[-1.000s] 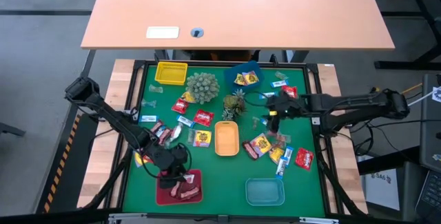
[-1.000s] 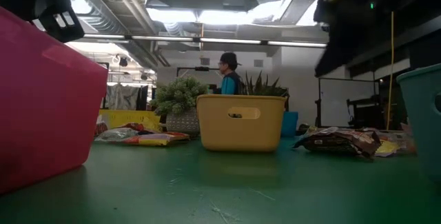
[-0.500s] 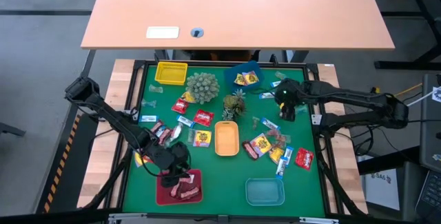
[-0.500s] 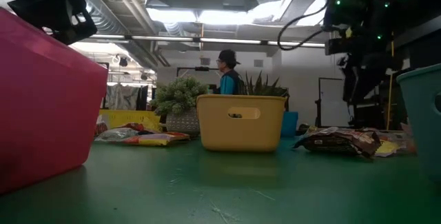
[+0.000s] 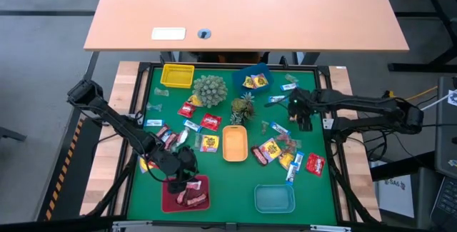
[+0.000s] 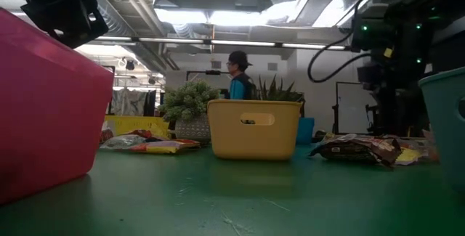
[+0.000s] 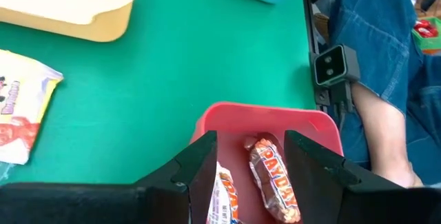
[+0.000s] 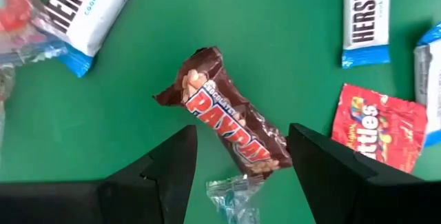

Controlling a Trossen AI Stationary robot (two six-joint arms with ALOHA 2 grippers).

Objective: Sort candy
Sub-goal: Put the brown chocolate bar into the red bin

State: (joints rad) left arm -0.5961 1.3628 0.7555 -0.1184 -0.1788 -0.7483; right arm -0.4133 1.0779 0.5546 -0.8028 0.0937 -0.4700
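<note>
The right gripper (image 8: 238, 165) hovered spread over a brown candy (image 8: 231, 131); a clear wrapper (image 8: 234, 193) lay at its 6 o'clock.

The mat (image 5: 228, 189) is green. The trays are red (image 5: 171, 202), orange (image 5: 235, 143), yellow (image 5: 178, 76), blue (image 5: 246, 72) and pale teal (image 5: 275, 198). One bar (image 8: 231, 129) has a brown wrapper with red and white letters. Another bar (image 8: 365, 17) is white with blue ends. A small bag (image 8: 375, 124) is red with colourful print.
</note>
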